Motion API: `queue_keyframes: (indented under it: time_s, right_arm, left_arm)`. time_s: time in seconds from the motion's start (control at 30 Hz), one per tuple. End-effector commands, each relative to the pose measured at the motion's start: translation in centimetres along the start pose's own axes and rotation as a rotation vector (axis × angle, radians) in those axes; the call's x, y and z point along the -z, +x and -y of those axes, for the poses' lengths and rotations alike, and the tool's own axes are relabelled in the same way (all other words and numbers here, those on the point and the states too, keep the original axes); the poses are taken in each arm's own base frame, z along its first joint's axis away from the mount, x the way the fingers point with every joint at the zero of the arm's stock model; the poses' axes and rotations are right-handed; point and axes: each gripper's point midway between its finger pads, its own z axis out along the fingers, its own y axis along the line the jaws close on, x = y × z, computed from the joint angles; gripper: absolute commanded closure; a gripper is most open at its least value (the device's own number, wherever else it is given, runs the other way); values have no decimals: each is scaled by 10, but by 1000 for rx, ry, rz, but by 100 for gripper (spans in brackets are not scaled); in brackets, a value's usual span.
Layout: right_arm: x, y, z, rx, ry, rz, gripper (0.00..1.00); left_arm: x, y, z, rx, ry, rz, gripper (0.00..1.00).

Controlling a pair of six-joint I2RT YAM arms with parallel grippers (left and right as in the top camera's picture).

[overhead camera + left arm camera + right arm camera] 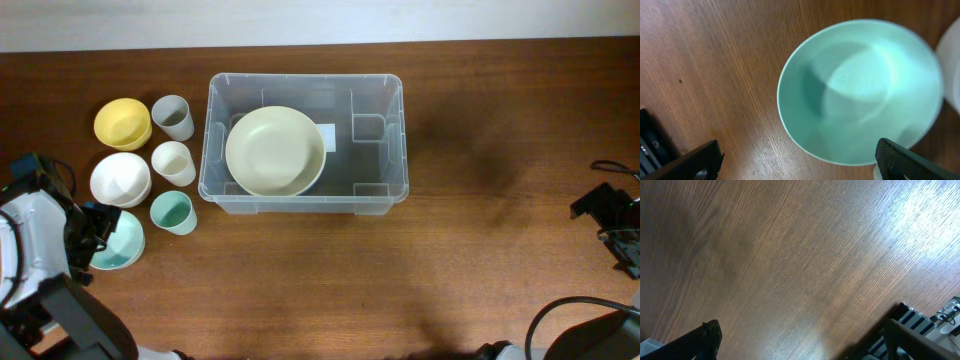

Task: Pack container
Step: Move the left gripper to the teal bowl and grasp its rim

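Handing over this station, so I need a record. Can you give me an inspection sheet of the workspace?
Surface: brown wooden table.
Job's things: container holds one cream plate; left of it stand yellow bowl, white bowl, teal bowl, grey cup, cream cup, teal cup.
Clutter: nothing seen.
Grippers: left gripper open above teal bowl; right gripper open above bare wood.
Cables: black cable by right arm.
Surroundings: pale strip beyond far edge.
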Motion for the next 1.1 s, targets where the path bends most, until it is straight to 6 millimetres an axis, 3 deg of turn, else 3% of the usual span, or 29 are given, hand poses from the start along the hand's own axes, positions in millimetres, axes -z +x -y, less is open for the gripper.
queue_keyframes:
  time_s: [0.0,0.33,0.87,1.0,1.07]
  right_arm:
    - [-2,0,1,-14,4,-6,1]
    - [-2,0,1,-14,4,-6,1]
    - [-2,0,1,-14,4,-6,1]
    - [-2,0,1,-14,4,-6,1]
    - [-2,0,1,-14,4,-6,1]
  left_arm:
    - [-8,1,3,22,1,-25,0]
    - [-44,15,0,22,11,-37,0]
    - [-66,23,4,26,54,-42,1]
    - [-66,23,3,30,53,-42,9]
    - [-66,22,2,34,53,-43,24]
